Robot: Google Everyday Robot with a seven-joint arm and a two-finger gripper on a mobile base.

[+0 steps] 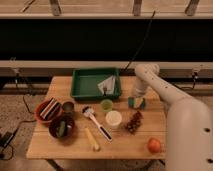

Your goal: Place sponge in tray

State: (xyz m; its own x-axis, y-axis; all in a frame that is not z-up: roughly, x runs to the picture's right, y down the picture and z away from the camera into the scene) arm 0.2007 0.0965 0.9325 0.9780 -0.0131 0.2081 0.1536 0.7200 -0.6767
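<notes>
The sponge [136,103], a small yellowish block, lies on the wooden table right of the middle. The tray [82,86], a large dark green bin, stands at the back middle of the table, to the sponge's left. A pale folded thing [106,85] lies in the tray's right part. My gripper [137,94] points down at the end of the white arm. Its teal fingers are down around the sponge, closing. The contact between them is hidden.
A light-green cup [106,104] and a white cup [113,118] stand between tray and sponge. Dark grapes [133,121], an orange fruit [154,145], a brush [97,124], a yellow item [92,139], a red bowl [47,110], a brown bowl [61,127] and a can [68,106] share the table.
</notes>
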